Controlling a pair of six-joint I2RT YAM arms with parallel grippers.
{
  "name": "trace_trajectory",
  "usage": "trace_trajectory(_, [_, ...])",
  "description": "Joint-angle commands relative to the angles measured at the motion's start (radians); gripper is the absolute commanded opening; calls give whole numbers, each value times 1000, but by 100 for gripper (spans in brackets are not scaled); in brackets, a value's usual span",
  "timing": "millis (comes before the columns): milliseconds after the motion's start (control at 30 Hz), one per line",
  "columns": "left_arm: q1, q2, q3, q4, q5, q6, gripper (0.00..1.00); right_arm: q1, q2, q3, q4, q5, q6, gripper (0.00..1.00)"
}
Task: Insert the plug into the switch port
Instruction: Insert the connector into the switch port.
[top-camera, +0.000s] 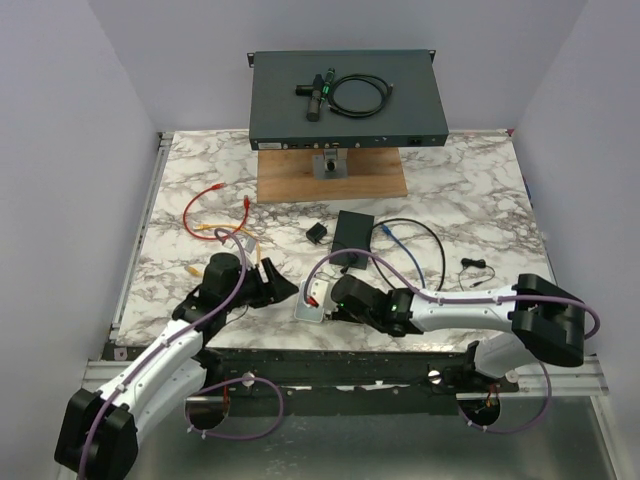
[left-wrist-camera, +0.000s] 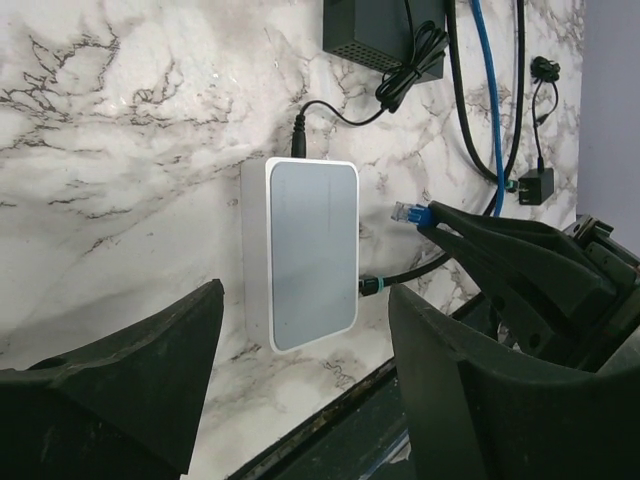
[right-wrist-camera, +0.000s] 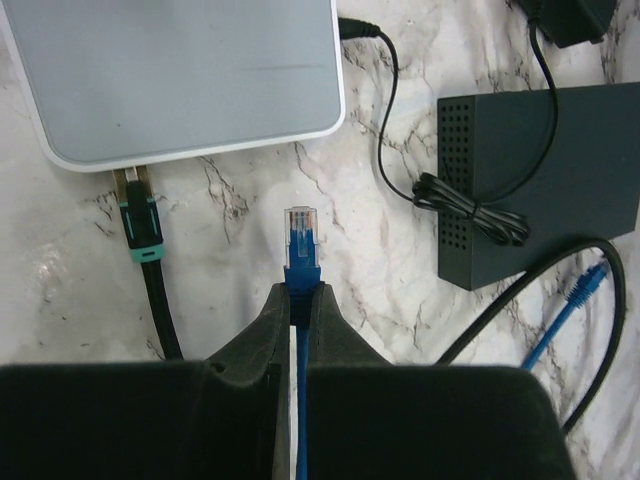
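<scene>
A small white switch (top-camera: 310, 303) with a grey top (left-wrist-camera: 305, 250) lies flat near the table's front edge. A black cable with a teal boot (right-wrist-camera: 140, 225) is plugged into one port on its side. My right gripper (right-wrist-camera: 302, 290) is shut on the blue cable just behind the clear plug (right-wrist-camera: 302, 232). The plug points at the switch's port side (right-wrist-camera: 200, 150) and stands a short way off it, to the right of the teal boot. My left gripper (left-wrist-camera: 300, 400) is open, its fingers apart on either side of the switch's near end without touching it.
A black perforated box (right-wrist-camera: 545, 180) with a bundled black cord lies right of the switch. The blue cable's other end (right-wrist-camera: 585, 285) rests beside it. Further back are a rack unit (top-camera: 345, 95) on a wooden board (top-camera: 330, 175), plus red (top-camera: 215, 200) and yellow cables (top-camera: 225, 232).
</scene>
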Motion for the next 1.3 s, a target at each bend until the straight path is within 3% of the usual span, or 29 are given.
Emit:
trace_trajectory(0, [-9, 57, -15, 95, -42, 14, 66, -16, 22, -24, 82, -86, 27, 1])
trace_trajectory(633, [-36, 308, 33, 210, 15, 71, 60, -27, 73, -50, 188, -231, 29, 1])
trace_trajectory(1267, [-114, 432, 63, 230, -3, 80, 44, -41, 75, -54, 243, -216, 0, 1])
